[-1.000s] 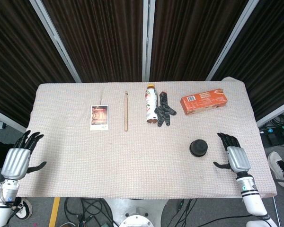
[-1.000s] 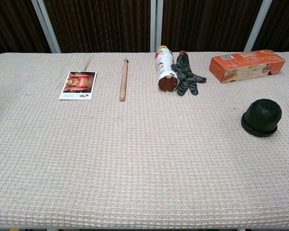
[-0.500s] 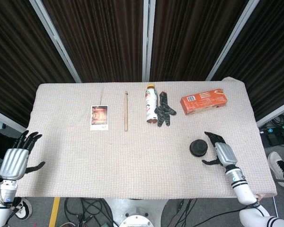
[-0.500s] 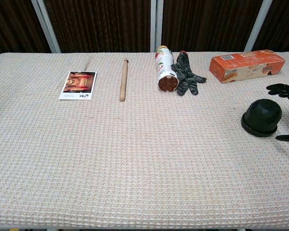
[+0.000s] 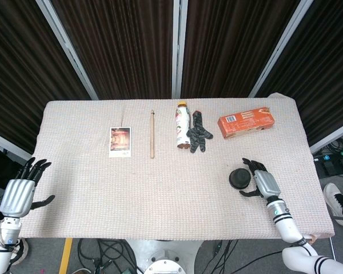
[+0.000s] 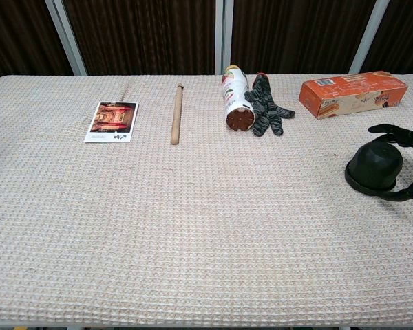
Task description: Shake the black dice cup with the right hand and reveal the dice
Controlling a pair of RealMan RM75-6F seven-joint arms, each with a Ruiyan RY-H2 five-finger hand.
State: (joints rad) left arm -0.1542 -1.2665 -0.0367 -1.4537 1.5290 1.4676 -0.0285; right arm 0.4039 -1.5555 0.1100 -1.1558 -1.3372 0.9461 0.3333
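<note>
Your right hand (image 5: 262, 184) sits just right of the black domed dice cup (image 5: 239, 178), fingers spread and curved round its far and near sides; neither view shows a firm grip, so it reads as open and empty. The cup stands mouth-down on the woven beige tablecloth (image 5: 160, 188), toward the right front of the table.

Only the head view shows your left hand (image 5: 20, 191), held off the table's left front edge with fingers apart and nothing in it. The chest view cuts off most of the right hand and shows just dark fingers (image 6: 392, 130) arching past the cup and a thumb at its base.

Along the far side lie a small photo card (image 5: 120, 141), a wooden stick (image 5: 152, 135), a plastic bottle with an orange cap (image 5: 182, 125) on its side, a dark grey knitted glove (image 5: 198, 133) touching it, and an orange cardboard box (image 5: 246, 123). The printing on the box, bottle label and card is too small to read.
</note>
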